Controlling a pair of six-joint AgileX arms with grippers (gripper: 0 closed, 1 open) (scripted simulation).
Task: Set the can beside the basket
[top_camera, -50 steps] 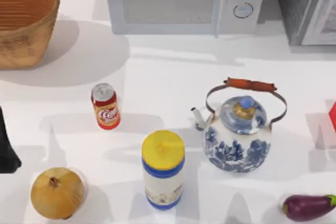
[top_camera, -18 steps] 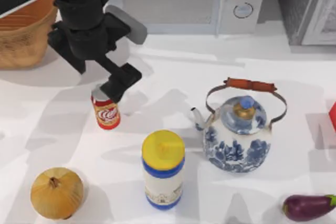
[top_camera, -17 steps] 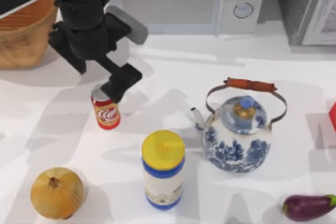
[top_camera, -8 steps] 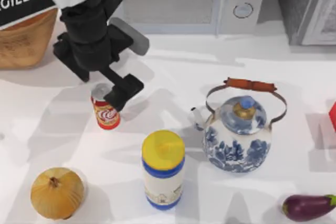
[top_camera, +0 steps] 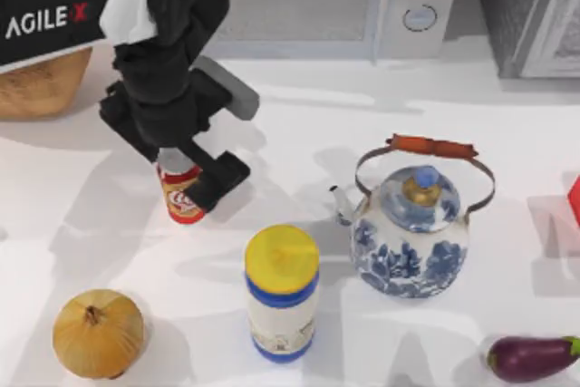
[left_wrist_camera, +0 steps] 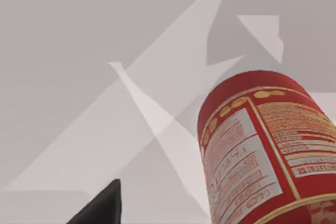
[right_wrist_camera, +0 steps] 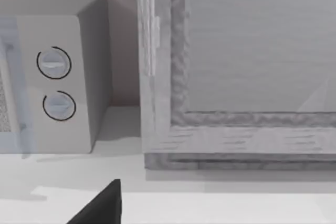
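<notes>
The can, red and gold with a silver top, stands upright at the table's left-centre. My left gripper hangs right over it, open. One dark finger reaches down past the can's right side, and the can's top shows between the jaws. In the left wrist view the can looms close beside a fingertip, with a gap between them. The wicker basket sits at the far left, mostly covered by my left arm. My right arm is parked; a fingertip shows in its wrist view.
A microwave and a grey cabinet line the back. A blue-and-white kettle stands right of centre. In front sit a yellow-lidded container, an onion and an eggplant. Something red sits at the right edge.
My left arm has come in over the table and dropped lower, bringing its fingers from above the can's top to alongside the can. The can has not moved.
</notes>
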